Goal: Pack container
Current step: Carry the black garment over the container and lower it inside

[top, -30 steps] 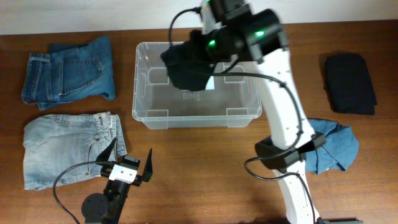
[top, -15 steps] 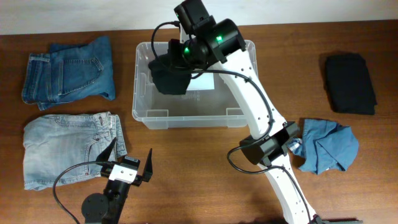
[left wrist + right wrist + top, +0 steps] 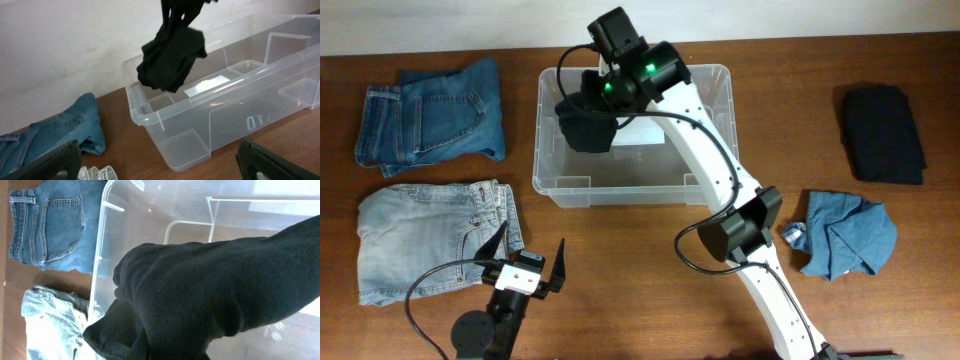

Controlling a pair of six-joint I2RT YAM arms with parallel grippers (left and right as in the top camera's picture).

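The clear plastic container (image 3: 552,175) stands at the table's middle back, with a white label (image 3: 642,135) on its floor. It also shows in the left wrist view (image 3: 200,145) and the right wrist view (image 3: 102,245). My right gripper (image 3: 603,92) is shut on a black garment (image 3: 586,125) and holds it hanging over the container's left half. The garment fills the right wrist view (image 3: 200,295) and hangs above the bin in the left wrist view (image 3: 170,62). My left gripper (image 3: 525,262) is open and empty near the front edge, left of centre.
Folded dark blue jeans (image 3: 430,115) lie at the back left, light blue jeans (image 3: 425,240) in front of them. A folded black garment (image 3: 883,132) lies at the back right. A crumpled blue cloth (image 3: 845,232) lies at the right front, beside my right arm's base.
My right gripper has carried the black garment leftward, from over the container's middle to over its left half. The left arm has not moved.
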